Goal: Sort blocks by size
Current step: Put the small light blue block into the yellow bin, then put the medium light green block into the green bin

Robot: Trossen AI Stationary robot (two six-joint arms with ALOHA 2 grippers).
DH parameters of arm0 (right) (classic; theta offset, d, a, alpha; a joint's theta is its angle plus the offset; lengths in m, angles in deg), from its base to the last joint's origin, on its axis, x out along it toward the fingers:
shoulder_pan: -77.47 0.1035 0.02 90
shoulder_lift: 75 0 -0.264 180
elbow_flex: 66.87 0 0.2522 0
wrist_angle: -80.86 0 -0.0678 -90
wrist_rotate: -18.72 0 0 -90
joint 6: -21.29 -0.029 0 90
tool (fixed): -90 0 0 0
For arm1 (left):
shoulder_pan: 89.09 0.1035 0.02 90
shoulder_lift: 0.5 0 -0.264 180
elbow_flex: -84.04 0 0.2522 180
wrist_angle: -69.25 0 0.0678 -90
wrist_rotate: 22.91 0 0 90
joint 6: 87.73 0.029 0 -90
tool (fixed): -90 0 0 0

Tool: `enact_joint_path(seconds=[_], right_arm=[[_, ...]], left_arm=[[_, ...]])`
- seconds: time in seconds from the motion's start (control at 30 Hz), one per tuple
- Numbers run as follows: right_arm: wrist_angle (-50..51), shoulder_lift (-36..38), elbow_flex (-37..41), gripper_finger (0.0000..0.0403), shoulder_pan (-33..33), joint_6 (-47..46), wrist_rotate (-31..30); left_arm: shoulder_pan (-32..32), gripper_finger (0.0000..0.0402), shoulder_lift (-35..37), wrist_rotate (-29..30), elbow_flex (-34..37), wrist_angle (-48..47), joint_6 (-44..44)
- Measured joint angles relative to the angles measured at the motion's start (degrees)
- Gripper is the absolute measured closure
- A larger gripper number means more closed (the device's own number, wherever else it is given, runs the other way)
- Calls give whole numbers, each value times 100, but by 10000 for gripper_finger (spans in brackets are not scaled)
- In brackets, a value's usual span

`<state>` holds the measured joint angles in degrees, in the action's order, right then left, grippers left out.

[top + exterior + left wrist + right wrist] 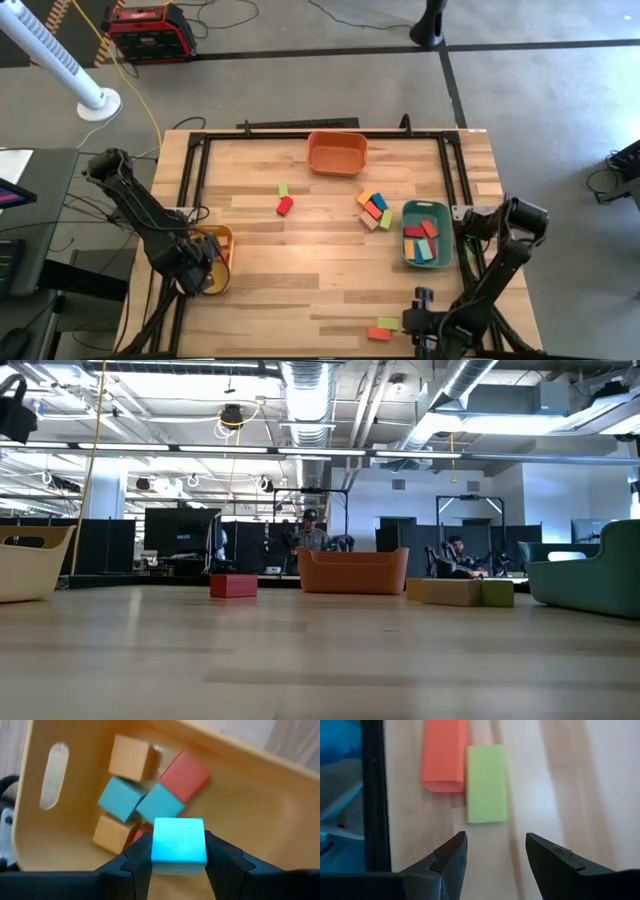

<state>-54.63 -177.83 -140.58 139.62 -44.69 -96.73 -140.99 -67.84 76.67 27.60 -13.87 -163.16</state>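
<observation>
The surface (pixel 300 270) is pale wood planking with a black frame along its edges, standing on a grey floor (pixel 530 90) marked with dark lines. An orange tray (pixel 337 152) sits at the far edge, a green tray (pixel 427 233) toward the right, and a yellow tray (pixel 218 258) at the left.

The left gripper (pixel 177 852) hangs over the yellow tray, its jaws closed on a light blue cube (pixel 179 845); below it in the tray lie more cubes, blue, tan and red. The right gripper (pixel 495 850) is low at the near edge, jaws wide apart, just short of a green block (pixel 486 783) and an orange block (pixel 444 755) lying side by side.

Other blocks lie about the surface: a red block (pixel 285 206) with a small green one beside it near the middle, a mixed cluster (pixel 374 209) just left of the green tray, and several inside that tray.

Beyond the surface the room shows ceiling ducts (pixel 310 390), strip lights, dark partitions, and seated people (pixel 460 555) far off. A white fan (pixel 60 60) and a red case (pixel 150 30) stand on the floor.
</observation>
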Motion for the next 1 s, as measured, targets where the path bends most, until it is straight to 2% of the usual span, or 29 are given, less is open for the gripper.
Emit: enact_joint_path(seconds=[0.17, 0.4, 0.67, 0.83, 1.0], right_arm=[[-444, -216, -4, 171, -86, 377, -12], [-375, -238, -4, 140, -206, 467, -68], [-672, -277, -7, 126, -420, 723, -4], [-834, -544, -35, 126, -622, 823, 457], [-829, -469, -25, 143, -724, 744, 575]], left_arm=[[0, 196, 4, 255, -2, 3, 42], [0, 145, 1, 271, -2, 9, 56], [0, 134, 1, 383, -116, 87, 80], [0, 134, 1, 980, -497, 86, 300], [0, 134, -1, 1749, -984, 103, 632]])
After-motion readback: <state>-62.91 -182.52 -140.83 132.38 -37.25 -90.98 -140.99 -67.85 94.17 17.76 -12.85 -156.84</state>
